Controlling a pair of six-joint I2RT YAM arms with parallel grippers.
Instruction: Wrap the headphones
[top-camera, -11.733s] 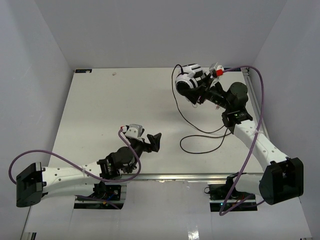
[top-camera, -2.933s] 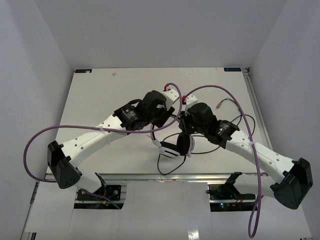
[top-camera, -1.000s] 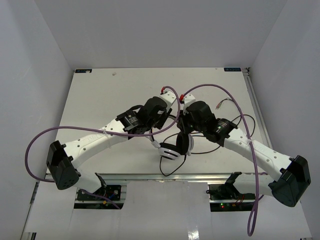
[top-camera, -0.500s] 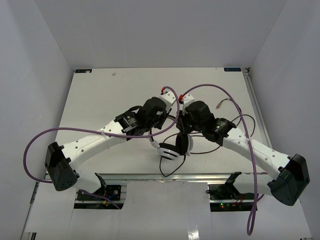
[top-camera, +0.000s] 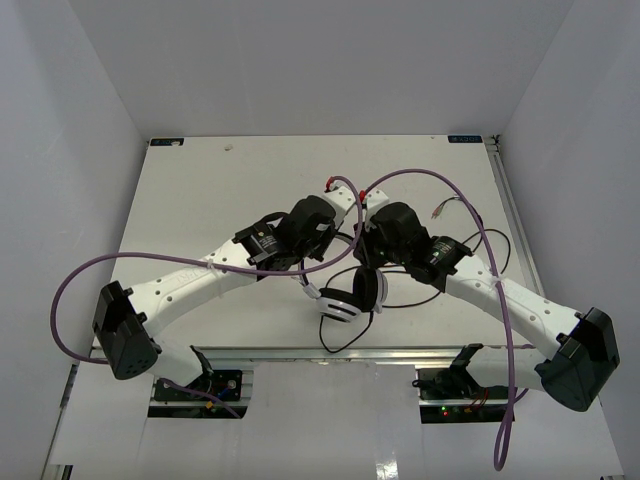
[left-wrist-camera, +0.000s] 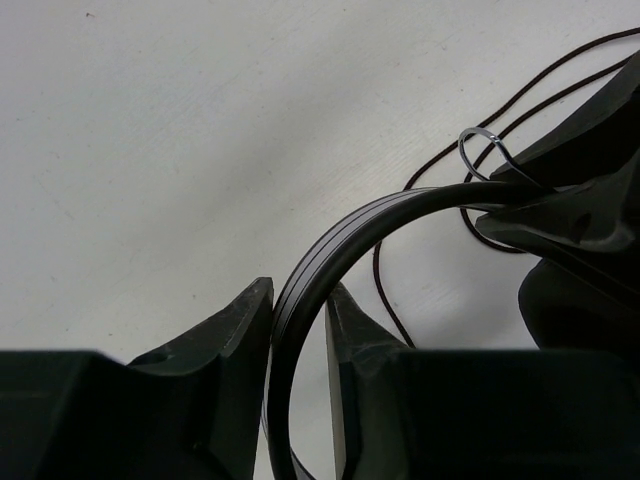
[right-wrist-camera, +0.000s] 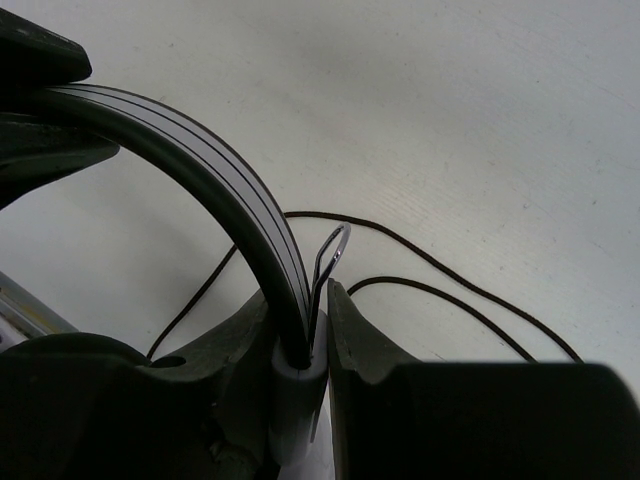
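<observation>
Holding the headphones (top-camera: 345, 296) in the right hand, at the near middle of the surface (top-camera: 200, 190).
Pinching the headband (left-wrist-camera: 345, 240) tight with right hand, left hand (left-wrist-camera: 300, 295) closing on it; trailing the black cord (top-camera: 343, 342) behind.

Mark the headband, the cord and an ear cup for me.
headband (left-wrist-camera: 335, 240), left wrist view, middle of the dark arc.
cord (right-wrist-camera: 315, 213), right wrist view, thin strand just right of the arc.
ear cup (top-camera: 338, 305), top external view, white shell.
</observation>
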